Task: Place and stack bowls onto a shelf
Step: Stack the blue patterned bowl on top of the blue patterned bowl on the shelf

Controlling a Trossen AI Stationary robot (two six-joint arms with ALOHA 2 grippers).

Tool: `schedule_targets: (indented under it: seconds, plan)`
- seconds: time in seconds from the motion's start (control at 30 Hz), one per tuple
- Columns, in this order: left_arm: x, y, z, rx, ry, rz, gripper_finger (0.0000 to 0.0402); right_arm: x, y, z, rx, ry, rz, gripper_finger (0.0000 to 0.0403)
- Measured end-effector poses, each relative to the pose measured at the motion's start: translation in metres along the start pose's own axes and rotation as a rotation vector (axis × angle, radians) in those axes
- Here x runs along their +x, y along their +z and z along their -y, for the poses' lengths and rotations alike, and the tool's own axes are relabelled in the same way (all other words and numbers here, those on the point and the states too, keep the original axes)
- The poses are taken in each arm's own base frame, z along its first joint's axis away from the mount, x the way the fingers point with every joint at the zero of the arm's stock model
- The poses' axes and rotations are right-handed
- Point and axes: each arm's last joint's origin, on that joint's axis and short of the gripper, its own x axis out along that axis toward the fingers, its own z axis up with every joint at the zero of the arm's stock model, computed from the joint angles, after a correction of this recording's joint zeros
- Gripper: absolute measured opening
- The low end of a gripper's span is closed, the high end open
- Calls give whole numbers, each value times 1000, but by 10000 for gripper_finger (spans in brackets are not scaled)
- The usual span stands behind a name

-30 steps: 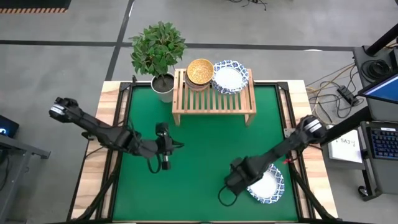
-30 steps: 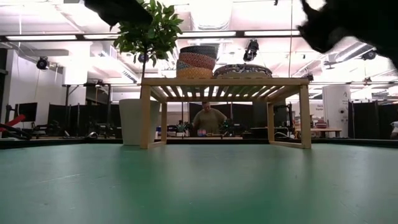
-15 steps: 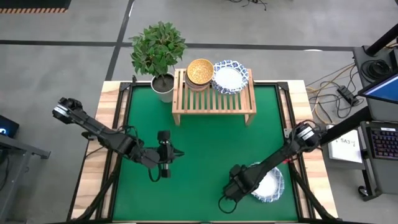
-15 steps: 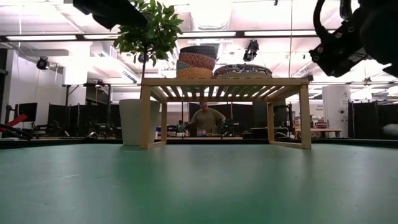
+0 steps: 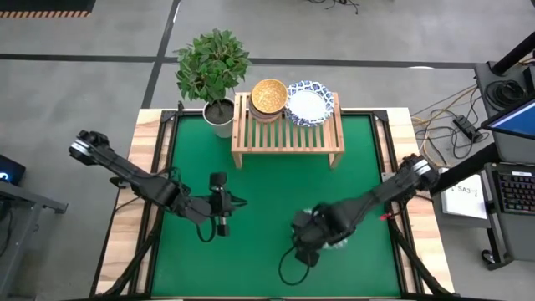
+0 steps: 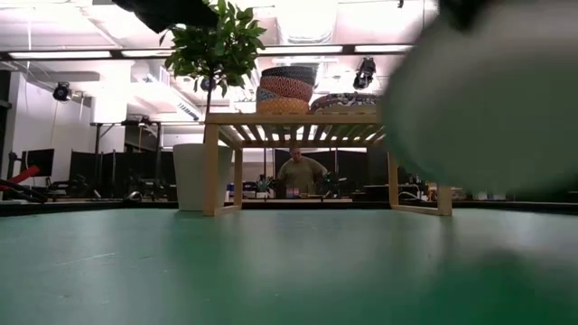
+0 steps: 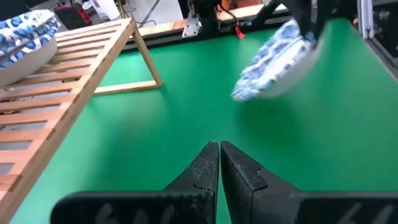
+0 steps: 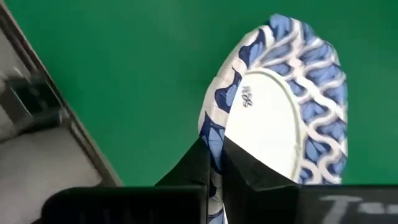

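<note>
My right gripper (image 8: 214,160) is shut on a white bowl with a blue patterned rim (image 7: 273,62), held in the air over the near middle of the green mat (image 5: 267,192). In the low view this bowl (image 6: 488,99) fills the right side as a white blur. The wooden shelf (image 5: 287,134) stands at the far edge. It carries a stack of smaller bowls with a yellow-orange one on top (image 5: 269,95) and a white, blue-rimmed bowl (image 5: 309,104). My left gripper (image 5: 222,227) hovers shut over the mat's left half, its fingers (image 7: 205,168) holding nothing. My right gripper pinches the bowl's blue rim (image 8: 214,134) between its two fingers, one on the underside and one on the inner side. The bowl is lifted clear of the mat. It is tipped steeply and hangs below the fingers, its white foot (image 8: 273,124) facing the wrist camera.
A potted green plant (image 5: 213,67) stands at the shelf's left end. Wooden table borders (image 5: 134,209) flank the mat. A person (image 6: 302,171) sits in the room beyond the table. Open green mat lies between both grippers and the shelf.
My right gripper has taken hold of the bowl that lay on the mat at the near right. It has lifted the bowl clear and carried it toward the table's left. The bowl has tipped from lying flat to standing steeply on edge.
</note>
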Motion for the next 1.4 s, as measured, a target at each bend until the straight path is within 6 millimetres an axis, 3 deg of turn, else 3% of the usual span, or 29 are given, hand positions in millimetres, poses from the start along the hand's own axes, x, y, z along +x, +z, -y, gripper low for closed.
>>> schedule_targets:
  seconds: [0.3, 0.4, 0.53, 0.73, 0.87, 1.07, 1.23, 1.4]
  plan:
    - [-20, 11, -11, 2, -16, 72, 0, -131, 31, 20, -320, -142, 542, 9]
    - [-30, 16, -17, 26, -16, 107, 0, -168, 36, 38, -391, -290, 698, 9]
    - [-42, 21, -27, 58, 46, 149, 0, -197, 52, 77, -396, -540, 776, 9]
    - [-53, 25, -38, 60, 171, 179, 0, -208, 94, 147, -329, -662, 686, 9]
    - [-57, 26, -41, 55, 176, 190, 0, -201, 123, 189, -281, -621, 608, 9]
    - [-57, 26, -41, 52, 178, 191, 0, -192, 150, 242, -175, -511, 573, 29]
    - [-55, 26, -40, 54, 178, 184, 0, -187, 160, 264, -129, -469, 543, 78]
    - [-54, 23, -39, 50, 178, 165, 0, -186, 161, 263, -136, -440, 549, 109]
